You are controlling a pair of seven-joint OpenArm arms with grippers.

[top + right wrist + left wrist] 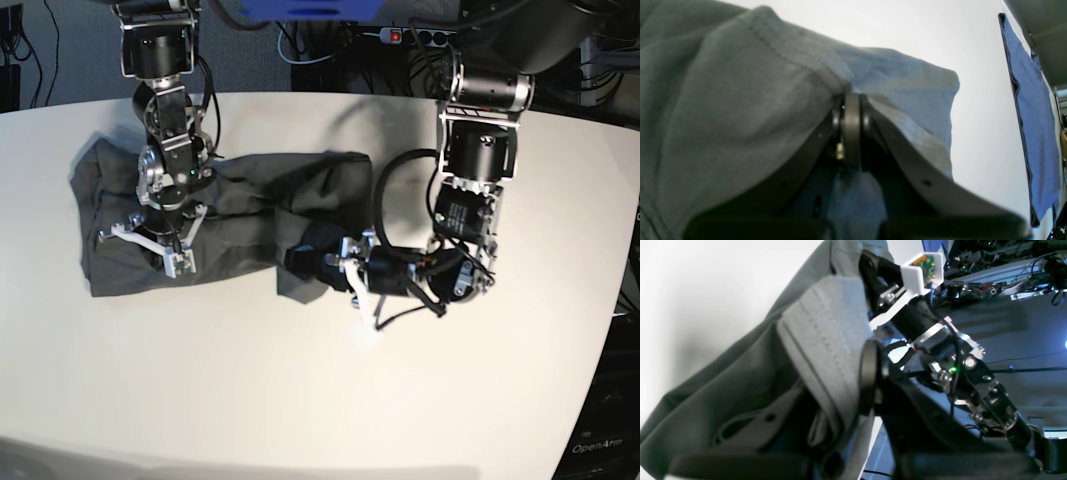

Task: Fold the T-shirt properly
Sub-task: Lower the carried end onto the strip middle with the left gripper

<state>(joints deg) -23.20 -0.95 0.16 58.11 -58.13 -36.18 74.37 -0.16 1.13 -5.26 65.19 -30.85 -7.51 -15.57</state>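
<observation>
The dark grey T-shirt (240,200) lies wrinkled across the white table (300,400), bunched at both ends. At the shirt's lower right corner my left gripper (300,262) reaches in from the right. In the left wrist view the left gripper (870,373) has its fingers apart around a folded, stitched edge of the T-shirt (740,373). My right gripper (160,255) points down onto the shirt's left part. Seen from the right wrist, the right gripper (851,123) has its jaws together, with the T-shirt (740,116) draped over and pinched at the tips.
A blue cloth (1033,133) hangs at the table's far side. The right arm (940,356), with its white camera housing (923,270), stands close beside the left gripper. Cables and equipment (400,35) crowd the floor behind the table.
</observation>
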